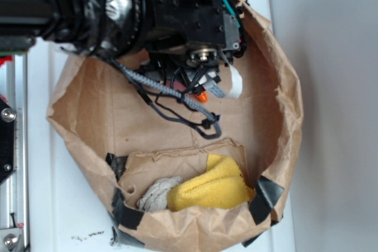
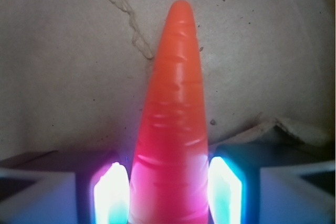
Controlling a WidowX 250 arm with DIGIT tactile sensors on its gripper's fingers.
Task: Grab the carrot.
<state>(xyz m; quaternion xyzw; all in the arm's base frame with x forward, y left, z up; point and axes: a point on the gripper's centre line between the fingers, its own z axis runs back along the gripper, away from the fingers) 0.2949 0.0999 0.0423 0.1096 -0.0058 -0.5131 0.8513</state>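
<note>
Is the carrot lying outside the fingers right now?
No: in the wrist view the carrot sits between the two lit fingers, tip pointing away.

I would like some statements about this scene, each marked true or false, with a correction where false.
1. The carrot lies between the two fingers. True.
2. The carrot's tip points toward the wrist camera. False: it points away.
3. The yellow cloth is under the gripper. False: it lies apart, near the paper bag's taped edge.
4. A grey crumpled item touches the yellow cloth. True.
</note>
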